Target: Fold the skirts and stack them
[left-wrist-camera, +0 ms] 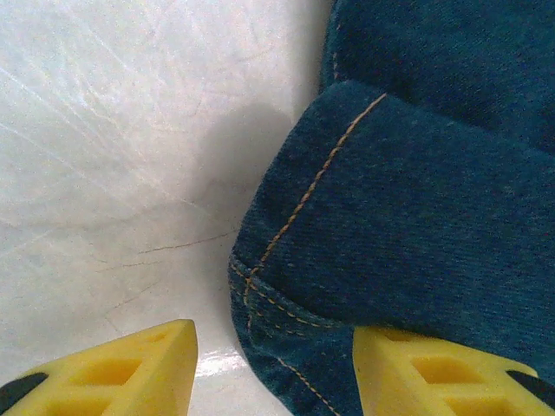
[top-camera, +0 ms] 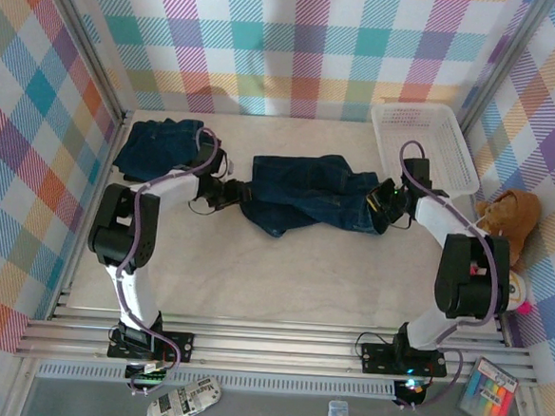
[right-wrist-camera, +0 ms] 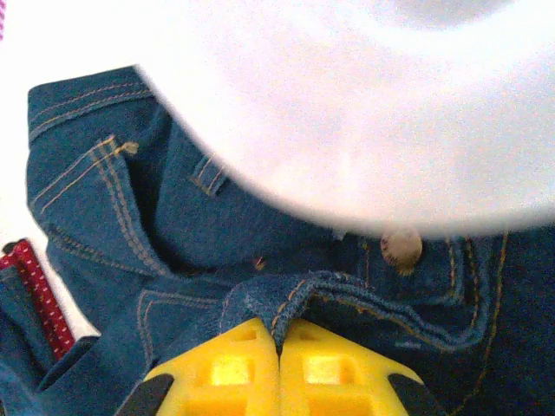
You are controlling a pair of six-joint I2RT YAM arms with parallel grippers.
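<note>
Both arms reach in from the near edge of the pale table (top-camera: 282, 275), elbows bent outward and wrists turned toward each other at either end of a dark blue denim skirt (top-camera: 302, 195) lying rumpled across the middle. The left gripper (top-camera: 229, 191) sits low at the skirt's left end. In the left wrist view its yellow fingers (left-wrist-camera: 113, 373) stand apart: one rests over bare table, the other is at the edge of the cloth, and a rounded fold of denim with orange stitching lies between and beyond them, not pinched.

The right gripper (top-camera: 384, 204) meets the skirt's right end, just beside the white basket (top-camera: 427, 118). In the right wrist view its fingers (right-wrist-camera: 225, 364) are pressed together on a raised ridge of stitched denim near the waistband, below a metal button (right-wrist-camera: 401, 249). Seams and a belt loop show on the bunched fabric around it, and a strip of red cloth with white dots (right-wrist-camera: 30, 295) peeks out at the lower left edge.

A second denim skirt (top-camera: 158, 145) lies folded at the table's far left corner, well apart from the first. A brown teddy bear (top-camera: 510, 217) sits off the table's right side.
</note>
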